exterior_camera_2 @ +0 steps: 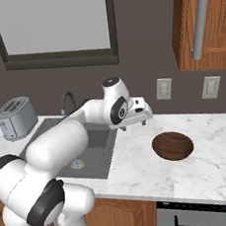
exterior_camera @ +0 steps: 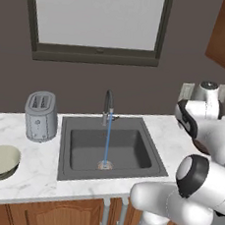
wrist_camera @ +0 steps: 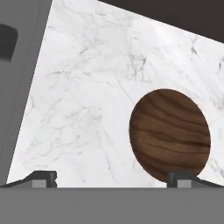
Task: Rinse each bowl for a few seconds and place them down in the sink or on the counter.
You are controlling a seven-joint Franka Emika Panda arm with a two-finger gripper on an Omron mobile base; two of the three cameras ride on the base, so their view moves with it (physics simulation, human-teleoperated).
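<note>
Hovering gripper (exterior_camera_2: 143,115) beside brown bowl (exterior_camera_2: 173,145)

Your hand camera looked down on the marble bench (wrist_camera: 87,96).
The brown wood-grain bowl (wrist_camera: 169,133) sat right of centre; your end effector (wrist_camera: 114,178) stood wide open, its right fingertip (wrist_camera: 186,179) at the bowl's rim.

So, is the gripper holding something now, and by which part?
Nothing is held. The gripper is open above the counter, its fingertips wide apart. The brown bowl lies on the counter by one fingertip, ungripped.
</note>
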